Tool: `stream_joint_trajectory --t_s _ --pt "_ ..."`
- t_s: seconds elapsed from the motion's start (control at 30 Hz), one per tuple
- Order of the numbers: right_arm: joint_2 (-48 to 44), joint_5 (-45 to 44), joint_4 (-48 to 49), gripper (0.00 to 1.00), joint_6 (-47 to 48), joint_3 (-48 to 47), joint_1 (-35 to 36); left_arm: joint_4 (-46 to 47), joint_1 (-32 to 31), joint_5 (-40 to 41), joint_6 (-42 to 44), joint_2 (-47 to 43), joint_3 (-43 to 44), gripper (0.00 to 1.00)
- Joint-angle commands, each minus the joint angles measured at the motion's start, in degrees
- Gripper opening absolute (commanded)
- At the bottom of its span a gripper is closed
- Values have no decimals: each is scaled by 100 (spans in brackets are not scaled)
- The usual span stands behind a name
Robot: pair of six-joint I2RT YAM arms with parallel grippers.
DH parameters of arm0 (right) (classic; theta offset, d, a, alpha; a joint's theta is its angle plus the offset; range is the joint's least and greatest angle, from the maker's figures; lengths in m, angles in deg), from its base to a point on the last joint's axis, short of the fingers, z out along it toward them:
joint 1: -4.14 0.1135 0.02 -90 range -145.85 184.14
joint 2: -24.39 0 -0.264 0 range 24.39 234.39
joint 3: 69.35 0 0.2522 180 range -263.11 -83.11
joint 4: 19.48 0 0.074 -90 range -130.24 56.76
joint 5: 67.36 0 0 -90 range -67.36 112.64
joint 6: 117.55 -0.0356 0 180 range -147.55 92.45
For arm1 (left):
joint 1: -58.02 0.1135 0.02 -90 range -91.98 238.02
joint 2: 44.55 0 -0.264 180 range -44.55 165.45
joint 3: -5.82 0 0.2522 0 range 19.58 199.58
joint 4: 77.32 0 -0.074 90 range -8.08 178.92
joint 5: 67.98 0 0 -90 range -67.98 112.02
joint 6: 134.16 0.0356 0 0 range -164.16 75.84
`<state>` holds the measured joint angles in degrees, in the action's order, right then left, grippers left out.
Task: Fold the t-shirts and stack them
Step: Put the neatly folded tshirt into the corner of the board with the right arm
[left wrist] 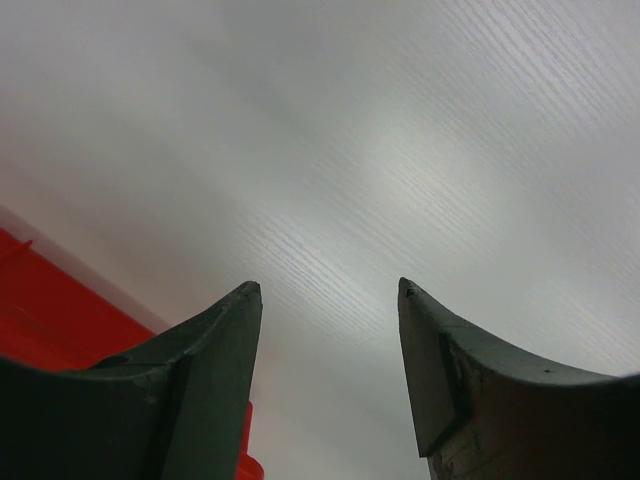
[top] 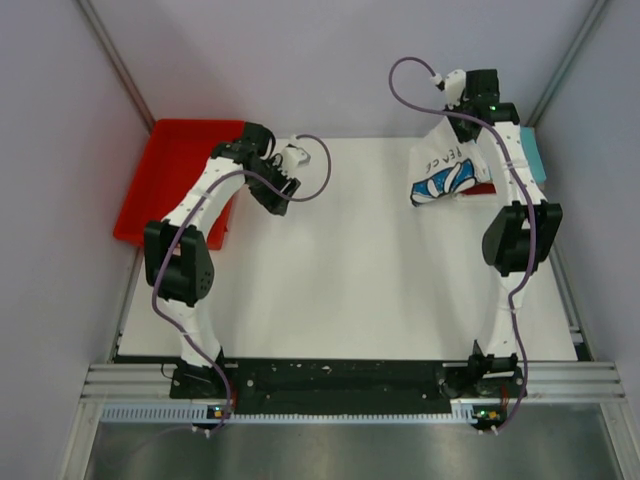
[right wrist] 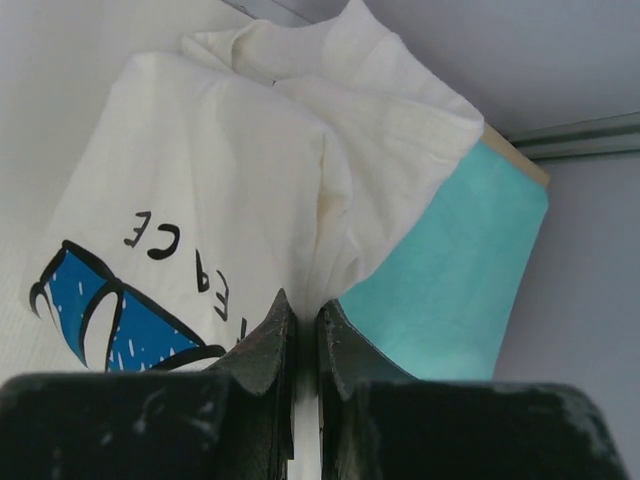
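Observation:
The white t-shirt point(top: 445, 172) with a blue-and-black print hangs bunched at the back right of the table; the right wrist view shows its cloth point(right wrist: 230, 170) and black letters. My right gripper point(right wrist: 301, 310) is shut on a fold of this shirt and holds it lifted above the folded stack. The teal shirt point(right wrist: 450, 290) lies under it, also seen in the top view point(top: 531, 158), with a dark red shirt's edge point(top: 482, 188) below. My left gripper point(left wrist: 330, 288) is open and empty above bare table, next to the red tray point(top: 175, 170).
The red plastic tray point(left wrist: 50, 310) stands at the back left of the white table point(top: 350, 270). Grey walls close in the back and sides. A metal rail point(right wrist: 580, 135) runs along the right wall behind the stack.

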<state>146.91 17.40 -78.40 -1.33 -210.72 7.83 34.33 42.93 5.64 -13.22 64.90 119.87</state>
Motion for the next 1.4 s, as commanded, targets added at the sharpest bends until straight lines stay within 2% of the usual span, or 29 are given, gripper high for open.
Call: stream_joint_trajectory --t_s 0.0,0.8,1.37 --pt "-254 -215 69 0 902 -361 10 -52 24 -14 61 32 263 61" --pt "-606 -548 -27 0 2167 -1398 54 -193 24 162 105 6 254 62" --pt "-510 -725 957 0 2502 -1284 -289 -105 24 162 158 -108 -80 62"
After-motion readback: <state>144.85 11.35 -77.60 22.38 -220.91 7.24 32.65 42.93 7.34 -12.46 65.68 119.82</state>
